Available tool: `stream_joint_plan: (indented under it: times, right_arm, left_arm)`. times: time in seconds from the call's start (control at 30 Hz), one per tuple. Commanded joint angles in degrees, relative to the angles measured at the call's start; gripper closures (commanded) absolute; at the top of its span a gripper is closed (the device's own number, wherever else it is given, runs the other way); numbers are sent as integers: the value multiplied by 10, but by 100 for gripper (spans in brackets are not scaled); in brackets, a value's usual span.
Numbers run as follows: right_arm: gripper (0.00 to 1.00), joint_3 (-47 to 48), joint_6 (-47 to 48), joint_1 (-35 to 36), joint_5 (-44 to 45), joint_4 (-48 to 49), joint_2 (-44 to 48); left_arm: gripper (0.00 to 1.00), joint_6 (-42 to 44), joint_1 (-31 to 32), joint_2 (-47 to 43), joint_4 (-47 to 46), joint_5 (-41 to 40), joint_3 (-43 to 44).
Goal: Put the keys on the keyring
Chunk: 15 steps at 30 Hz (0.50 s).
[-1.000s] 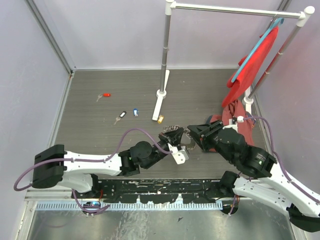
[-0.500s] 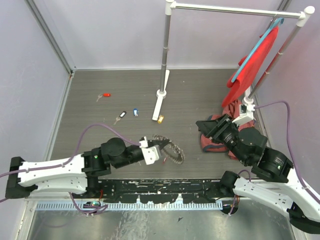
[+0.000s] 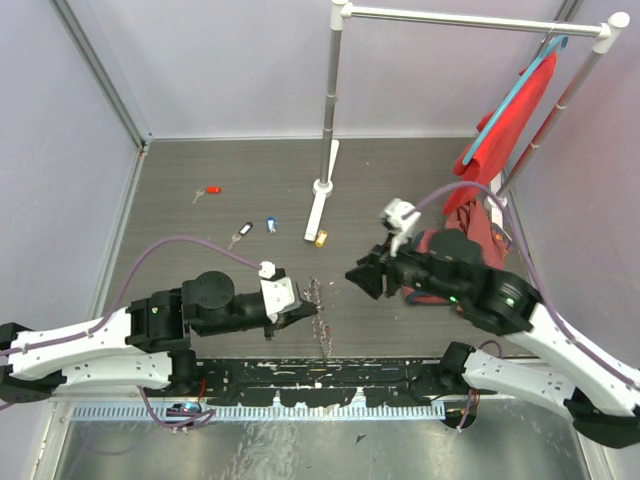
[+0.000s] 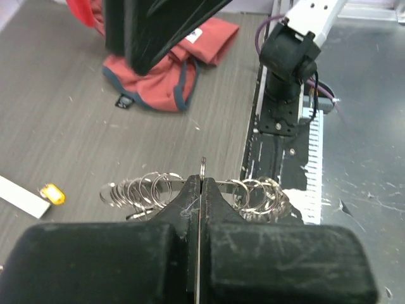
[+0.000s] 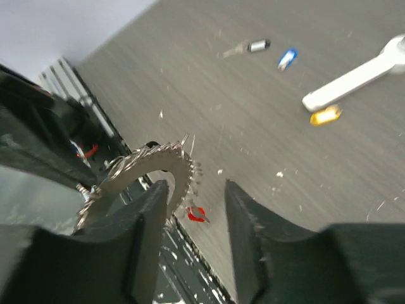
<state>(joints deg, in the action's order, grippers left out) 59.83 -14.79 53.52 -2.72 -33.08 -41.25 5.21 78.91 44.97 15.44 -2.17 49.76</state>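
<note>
From above, the left pincer (image 3: 308, 311) clamps the keyring (image 3: 320, 300); the right pincer (image 3: 365, 278) hangs just beside it, open and empty. Left wrist: the ring juts sideways from shut fingers. Right wrist: the keys (image 5: 287, 58) lie well beyond its fingertips on the tabletop (image 5: 209, 76); best to pinch one by its head.

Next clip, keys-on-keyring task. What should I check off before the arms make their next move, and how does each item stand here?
1. The left gripper is shut on the keyring: ok.
2. The right gripper is open and empty: ok.
3. A key is in hand for threading: not ok; the red key, black key, blue key and yellow key all lie on the table.
4. The keys lie apart from one another: ok.
5. Where the ring's opening sits: cannot tell.
</note>
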Motion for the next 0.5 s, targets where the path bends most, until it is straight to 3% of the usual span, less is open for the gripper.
stream_joint_plan:
  times: [0.0, 0.1, 0.23, 0.47]
  right_arm:
    - [58, 34, 65, 3, -53, -14, -70]
    - [63, 10, 89, 3, -124, 49, -63]
    - [58, -25, 93, 2, -185, 122, -34]
    - [65, -96, 131, 8, -211, 184, 15]
  left_arm:
    - [100, -52, 0, 8, 70, 14, 44]
    - [100, -57, -3, 12, 92, 13, 54]
    - [100, -61, -21, 14, 112, 30, 60]
    - [100, -85, -115, 6, 81, 161, 37]
